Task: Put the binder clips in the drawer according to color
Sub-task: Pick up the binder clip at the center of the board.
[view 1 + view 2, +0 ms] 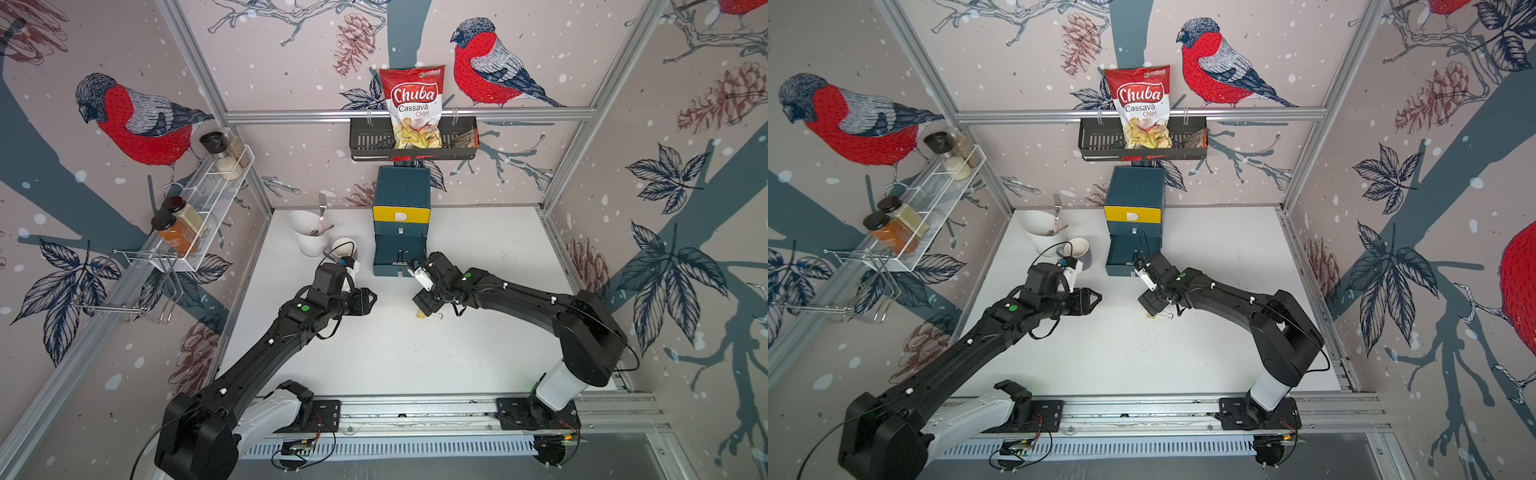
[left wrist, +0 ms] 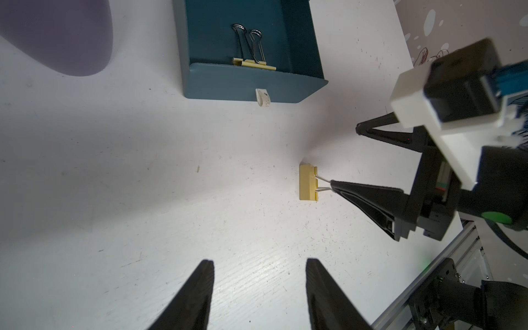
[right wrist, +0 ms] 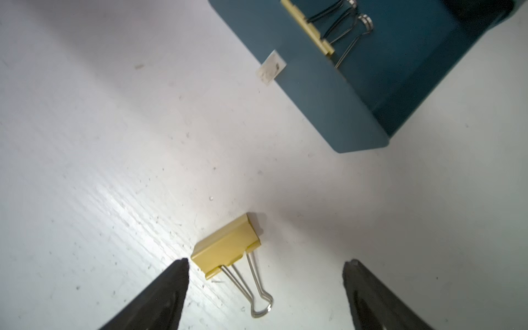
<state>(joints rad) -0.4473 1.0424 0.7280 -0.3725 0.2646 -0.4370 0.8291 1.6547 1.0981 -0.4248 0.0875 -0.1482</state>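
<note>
The right claw is wide open astride a yellow wire-handled binder clip on the white surface; left claw half open, empty.

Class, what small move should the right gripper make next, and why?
Probably lower and close: the right gripper hangs open over the yellow metal binder clip lying on the white table, and the open teal bottom drawer already holds a matching yellow clip.

Clip on table, before open btm drawer; another clip inside.
</note>
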